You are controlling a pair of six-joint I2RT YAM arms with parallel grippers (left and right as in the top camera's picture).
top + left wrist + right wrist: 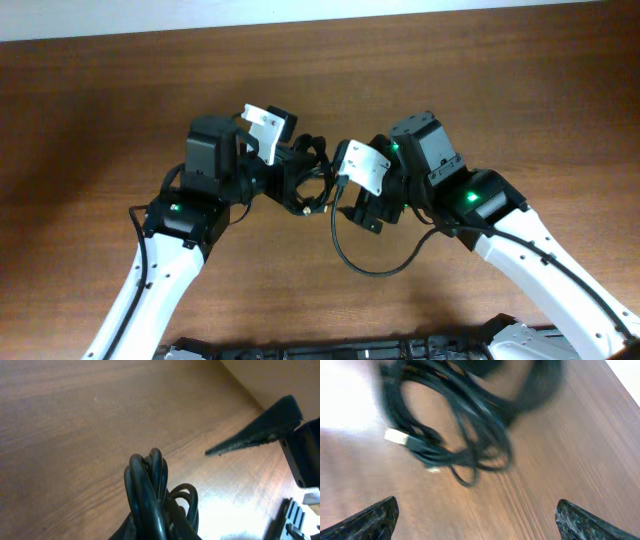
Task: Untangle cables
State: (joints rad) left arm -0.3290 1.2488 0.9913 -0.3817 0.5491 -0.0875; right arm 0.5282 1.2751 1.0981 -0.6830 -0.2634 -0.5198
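The cables (313, 178) are a bundle of thin black loops lifted between my two grippers at the middle of the table. My left gripper (290, 185) is shut on the bundle; in the left wrist view the loops (150, 490) rise out of its jaws (155, 534). My right gripper (343, 192) is open and empty just right of the bundle. In the right wrist view its two fingertips (477, 507) stand wide apart below the blurred cables (460, 435), which show a silver plug (397, 436). One right fingertip (260, 430) shows in the left wrist view.
A thicker black wire (365, 265) loops down from my right arm over the wooden table (120, 110). The table's far edge (320, 20) meets a pale wall. A black rail (340, 350) runs along the near edge.
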